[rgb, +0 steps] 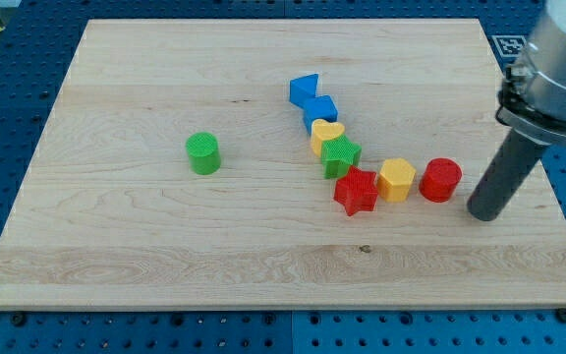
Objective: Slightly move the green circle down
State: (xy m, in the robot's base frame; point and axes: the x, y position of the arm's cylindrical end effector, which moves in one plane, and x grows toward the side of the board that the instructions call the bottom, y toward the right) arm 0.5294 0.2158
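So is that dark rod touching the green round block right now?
No, my tip sits far off at the view's right, beside the red circle, while the green circle stands alone toward the left.

The arm [558,59] is cut off by the view's top and right edges — its upper part unseen.

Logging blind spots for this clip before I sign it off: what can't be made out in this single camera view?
- Arm above my tip: cut off by the view's top and right edges.
- Two blue blocks: pressed together, so their exact shapes are unclear.
- Yellow heart: its lower edge is hidden by the green star.
- Green circle: its far side is unseen; only one camera.
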